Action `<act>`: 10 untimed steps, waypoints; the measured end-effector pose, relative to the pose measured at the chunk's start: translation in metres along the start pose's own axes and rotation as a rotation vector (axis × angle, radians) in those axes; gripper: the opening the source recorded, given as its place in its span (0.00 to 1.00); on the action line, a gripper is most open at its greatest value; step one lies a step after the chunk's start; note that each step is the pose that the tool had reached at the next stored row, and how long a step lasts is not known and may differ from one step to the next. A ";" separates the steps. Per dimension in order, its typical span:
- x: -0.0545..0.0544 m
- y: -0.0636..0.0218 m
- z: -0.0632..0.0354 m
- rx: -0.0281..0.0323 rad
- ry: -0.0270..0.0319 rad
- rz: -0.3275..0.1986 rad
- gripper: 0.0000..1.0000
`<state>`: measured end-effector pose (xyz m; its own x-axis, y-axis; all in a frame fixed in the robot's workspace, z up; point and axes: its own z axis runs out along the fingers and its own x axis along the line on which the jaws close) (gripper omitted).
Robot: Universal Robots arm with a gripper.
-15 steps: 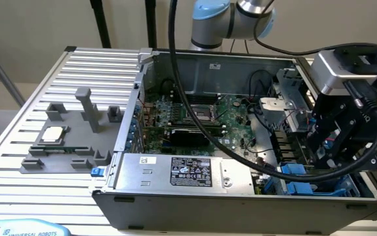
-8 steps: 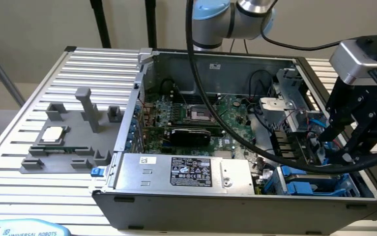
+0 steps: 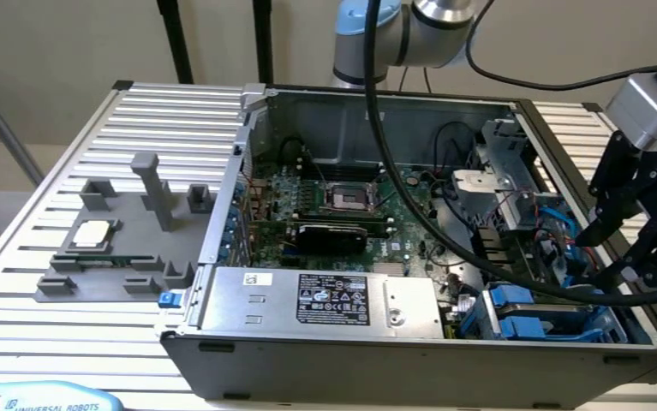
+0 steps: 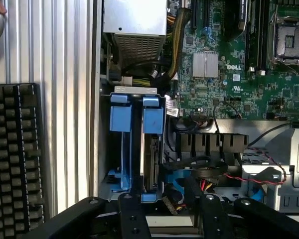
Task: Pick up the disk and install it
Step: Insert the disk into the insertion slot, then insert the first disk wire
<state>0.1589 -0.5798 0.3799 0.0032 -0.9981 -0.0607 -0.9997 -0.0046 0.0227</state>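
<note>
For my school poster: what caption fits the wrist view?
End effector near the blue-framed disk standing in the drive bay.

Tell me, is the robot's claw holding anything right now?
Nothing, it seems. The gripper is open and empty, close to the disk, which sits inside the computer case.

Above case [image 3: 420, 353]: I see open air over the motherboard [image 3: 340, 205].
Black cable [image 3: 413, 205]: hangs across the exterior view of the case, not barring a straight reach.
Drive bay [image 4: 134, 90]: two blue brackets [image 4: 119, 118] side by side, thin slot between.
Pincer [image 3: 608, 257]: hangs over the bay, jaws apart.
Bench [image 3: 31, 154]: bare slats beside the case wall.
</note>
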 end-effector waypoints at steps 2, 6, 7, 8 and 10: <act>-0.001 -0.0008 0.0036 -0.0003 0.0002 -0.005 0.47; -0.003 -0.0036 0.0112 -0.0009 0.0001 -0.014 0.47; -0.003 -0.0046 0.0131 -0.0010 0.0000 -0.015 0.47; -0.004 -0.0054 0.0148 -0.0011 0.0003 -0.017 0.47; -0.006 -0.0059 0.0185 -0.0013 0.0003 -0.021 0.47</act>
<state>0.1644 -0.5732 0.3617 0.0244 -0.9978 -0.0609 -0.9994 -0.0258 0.0227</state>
